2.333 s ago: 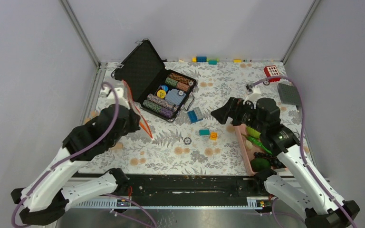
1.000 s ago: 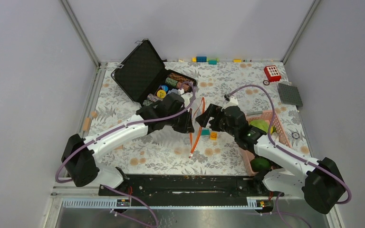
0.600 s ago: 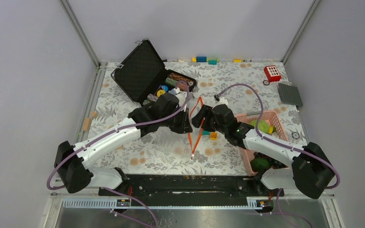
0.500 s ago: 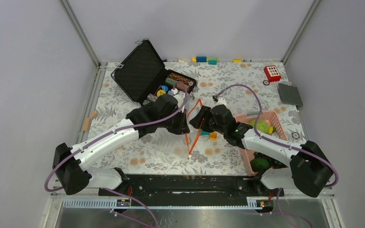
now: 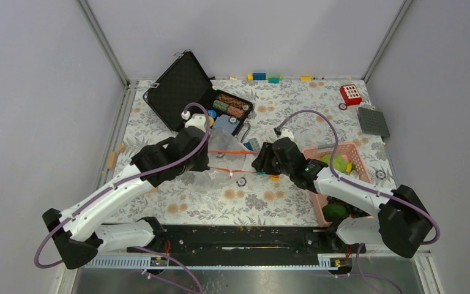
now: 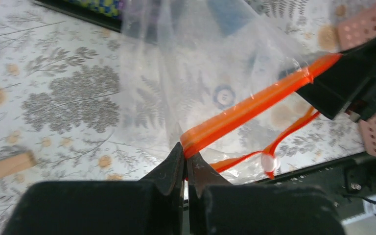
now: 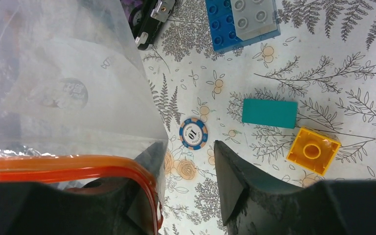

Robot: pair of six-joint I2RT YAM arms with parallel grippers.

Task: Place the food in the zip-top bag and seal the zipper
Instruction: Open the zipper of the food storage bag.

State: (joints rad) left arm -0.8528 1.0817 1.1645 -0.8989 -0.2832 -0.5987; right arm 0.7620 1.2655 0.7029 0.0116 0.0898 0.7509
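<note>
The clear zip-top bag (image 5: 225, 146) hangs stretched between my two grippers above the floral table. My left gripper (image 6: 186, 148) is shut on one end of the orange-red zipper (image 6: 254, 105), and the small white slider (image 6: 269, 162) dangles on the other lip below. My right gripper (image 7: 187, 146) stands open at the opposite end. The zipper (image 7: 78, 164) loops over its left finger (image 7: 149, 161), and only tabletop shows between its jaws. The food lies in the pink basket (image 5: 360, 154) to the right, with a light-green cabbage (image 5: 338, 163) and a dark green piece (image 5: 336, 211) showing.
An open black case (image 5: 180, 92) with poker chips (image 5: 226, 109) stands behind the bag. A loose poker chip (image 7: 193, 134), a teal brick (image 7: 269, 112), a yellow brick (image 7: 313, 151) and a blue-grey brick (image 7: 245, 22) lie under the right gripper. A red toy (image 5: 350, 93) and grey baseplate (image 5: 373, 121) sit far right.
My left arm has drawn back to the left with the bag's mouth. The zipper strip, which hung nearly upright, now runs level between the grippers. The right jaws have narrowed.
</note>
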